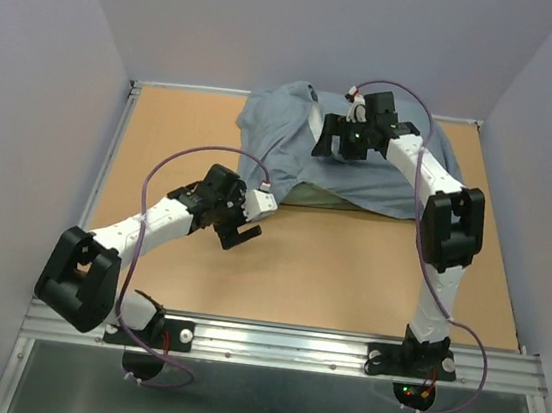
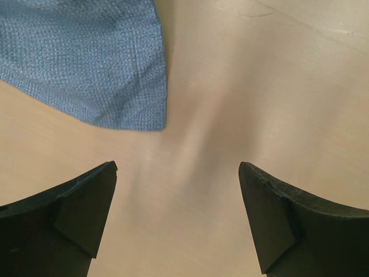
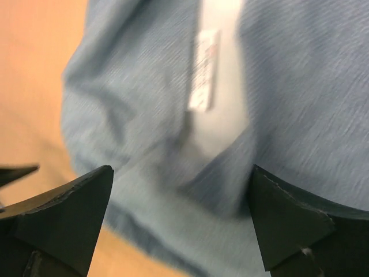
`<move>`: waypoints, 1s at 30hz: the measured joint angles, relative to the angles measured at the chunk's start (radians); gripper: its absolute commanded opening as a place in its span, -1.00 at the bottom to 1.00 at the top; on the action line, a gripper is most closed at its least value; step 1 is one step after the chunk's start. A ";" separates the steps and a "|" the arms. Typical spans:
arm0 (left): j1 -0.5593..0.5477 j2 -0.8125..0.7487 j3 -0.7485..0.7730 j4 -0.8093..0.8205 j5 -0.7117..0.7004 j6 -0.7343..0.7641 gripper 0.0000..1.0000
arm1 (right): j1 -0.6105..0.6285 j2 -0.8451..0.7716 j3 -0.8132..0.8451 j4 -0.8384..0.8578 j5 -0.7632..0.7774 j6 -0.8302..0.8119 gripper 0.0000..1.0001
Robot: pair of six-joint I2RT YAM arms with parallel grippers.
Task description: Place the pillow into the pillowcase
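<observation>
The pillowcase point(image 1: 284, 137) lies bunched and bulging at the back of the table, grey-blue side up, with a pale green edge point(image 1: 322, 198) under its near side. In the right wrist view a white strip of the pillow point(image 3: 222, 115) with a sewn label point(image 3: 204, 69) shows between blue folds; the rest of the pillow is hidden. My right gripper point(image 1: 336, 141) point(image 3: 181, 173) hangs open just above the blue cloth, holding nothing. My left gripper point(image 1: 240, 230) point(image 2: 177, 173) is open over bare table, just short of a corner of the pillowcase point(image 2: 92, 57).
The brown table point(image 1: 349, 266) is walled by grey panels on three sides, with a metal rail point(image 1: 279, 343) along the near edge. The right arm's elbow point(image 1: 452, 228) stands beside the cloth's right end.
</observation>
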 measured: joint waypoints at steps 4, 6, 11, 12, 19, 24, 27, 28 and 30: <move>-0.085 0.071 -0.032 0.164 -0.139 -0.011 0.97 | 0.000 -0.171 -0.106 -0.061 0.032 -0.103 1.00; -0.109 0.143 -0.015 0.242 -0.200 -0.016 0.97 | -0.043 -0.245 -0.141 -0.087 0.052 -0.141 1.00; -0.140 0.346 0.088 0.371 -0.322 -0.021 0.77 | -0.322 -0.379 -0.188 -0.163 0.110 -0.235 1.00; -0.143 0.382 0.132 0.376 -0.352 -0.031 0.62 | -0.367 -0.380 -0.188 -0.177 0.111 -0.249 1.00; -0.036 0.480 0.215 0.340 -0.353 -0.050 -1.00 | -0.635 -0.345 -0.217 -0.328 0.182 -0.438 0.97; 0.150 0.376 0.121 0.282 -0.322 0.012 -1.00 | -0.696 -0.340 -0.349 -0.378 0.190 -0.644 0.87; 0.218 0.343 0.090 0.226 -0.344 0.035 -1.00 | -0.712 -0.317 -0.402 -0.404 0.189 -0.727 0.78; 0.220 0.343 0.089 0.212 -0.344 0.037 -1.00 | -0.715 -0.303 -0.405 -0.416 0.183 -0.741 0.76; 0.215 0.344 0.089 0.197 -0.345 0.041 -1.00 | -0.716 -0.267 -0.405 -0.426 0.140 -0.745 0.75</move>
